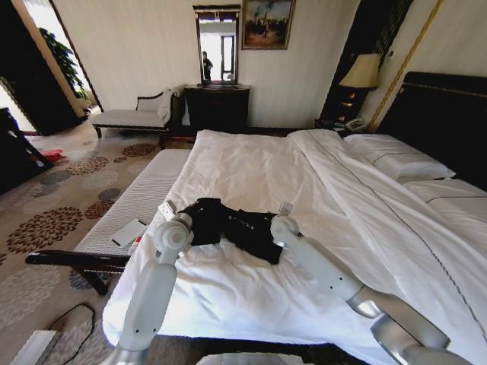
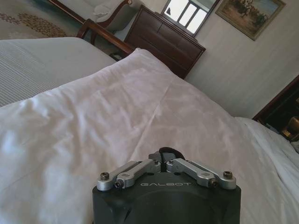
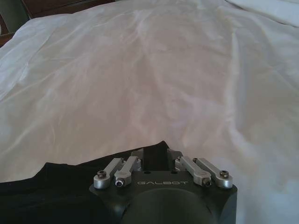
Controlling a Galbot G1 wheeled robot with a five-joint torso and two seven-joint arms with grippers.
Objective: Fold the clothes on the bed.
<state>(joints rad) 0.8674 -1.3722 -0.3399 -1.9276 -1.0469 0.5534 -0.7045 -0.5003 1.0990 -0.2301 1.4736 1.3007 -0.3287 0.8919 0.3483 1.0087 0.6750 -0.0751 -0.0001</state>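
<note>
The clothes, one black T-shirt, lie bunched on the white duvet of the bed near its front edge. My left gripper sits at the shirt's left edge. In the left wrist view its jaws are drawn together, with a sliver of black cloth at the left gripper. My right gripper is at the shirt's right edge. The right wrist view shows the right gripper partly open at a fold of the black T-shirt, which trails off to one side.
A pale striped bench with a dark frame stands along the bed's left side, a white pad on it. Pillows and a dark headboard are at the right. A dresser and a chaise stand by the far wall.
</note>
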